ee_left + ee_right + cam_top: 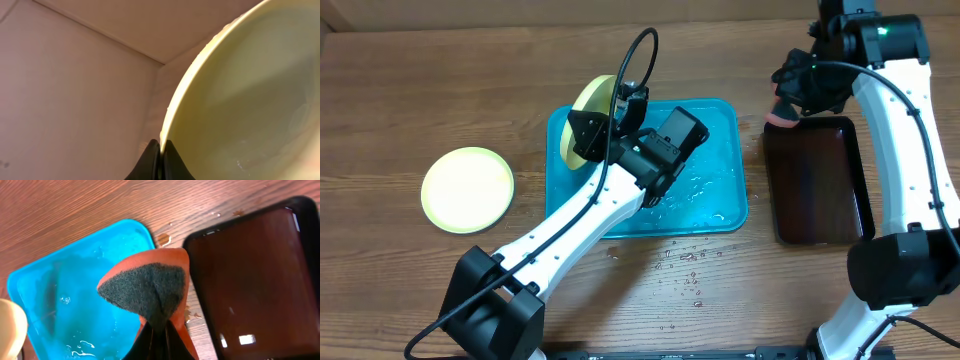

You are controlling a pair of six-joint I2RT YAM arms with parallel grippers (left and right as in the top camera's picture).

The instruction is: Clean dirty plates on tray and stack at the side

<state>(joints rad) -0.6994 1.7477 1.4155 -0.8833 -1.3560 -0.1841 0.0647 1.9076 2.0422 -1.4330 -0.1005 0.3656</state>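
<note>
Two plates counted: one yellow-green plate point(590, 95) stands tilted on edge over the far left corner of the one turquoise tray point(715, 200), its rim pinched tight in the left gripper point(160, 150). The second plate point(468, 190) lies flat on the wooden table point(400, 90), well left of that tray. Right gripper point(157, 335) is clamped on one orange sponge point(145, 287), dark scouring face up, between the turquoise tray and the one dark glossy tray point(817, 185); droplets point(685, 265) scattered on the table.

Both arms: white tubular links point(582, 215) between black joint housings point(495, 295). A black cable point(642, 50) loops behind the left claw point(160, 146); a green light point(883, 30) glows on the housing behind the right claw point(156, 330). Fingers point(147, 167) black, tapered.
</note>
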